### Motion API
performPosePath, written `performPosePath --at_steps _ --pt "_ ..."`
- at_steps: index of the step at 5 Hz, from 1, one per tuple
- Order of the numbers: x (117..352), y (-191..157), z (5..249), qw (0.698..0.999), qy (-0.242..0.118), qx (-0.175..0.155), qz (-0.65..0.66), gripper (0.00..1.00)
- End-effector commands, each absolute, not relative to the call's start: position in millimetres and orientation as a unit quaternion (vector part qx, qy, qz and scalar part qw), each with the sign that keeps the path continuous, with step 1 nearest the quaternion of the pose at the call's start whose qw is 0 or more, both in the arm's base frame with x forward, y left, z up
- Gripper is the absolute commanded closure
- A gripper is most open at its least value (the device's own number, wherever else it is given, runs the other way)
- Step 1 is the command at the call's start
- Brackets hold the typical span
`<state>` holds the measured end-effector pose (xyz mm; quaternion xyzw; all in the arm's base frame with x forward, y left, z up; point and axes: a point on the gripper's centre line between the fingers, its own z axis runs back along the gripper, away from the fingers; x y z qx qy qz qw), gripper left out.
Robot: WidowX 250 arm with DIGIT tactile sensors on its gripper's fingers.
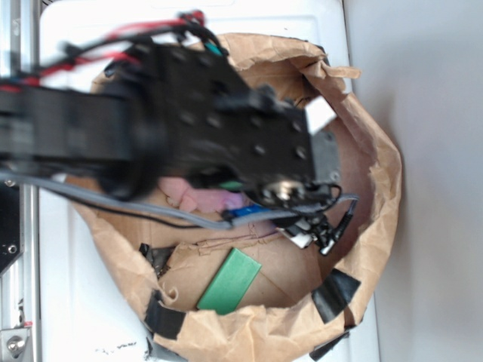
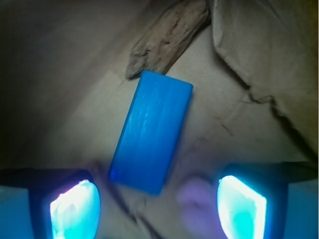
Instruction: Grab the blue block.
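Hovering inside a crumpled brown paper bag (image 1: 377, 188), the gripper (image 2: 158, 206) hung just above the blue block (image 2: 152, 132) with its fingers (image 2: 75, 209) spread wide and holding nothing. The block lay flat on the bag's floor, between and slightly ahead of the fingers, angled. It looked stiff, light and smooth, best pinched across its narrow width. Both views showed, probably, a pink plush toy, but only the exterior view showed the green block (image 1: 230, 281); the arm hid most of the blue one there.
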<state>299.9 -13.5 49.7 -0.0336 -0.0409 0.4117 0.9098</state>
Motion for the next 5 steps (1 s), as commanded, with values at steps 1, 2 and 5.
performPosePath --at_steps 1,2,5 --pt "333.8 -26.1 48.4 0.9 -0.081 -0.043 0.427 0.0" --pt "332.3 -25.3 42.7 0.901 -0.089 -0.043 0.422 0.0" --pt "327.0 -7.9 54.3 0.906 -0.076 -0.051 0.414 0.0"
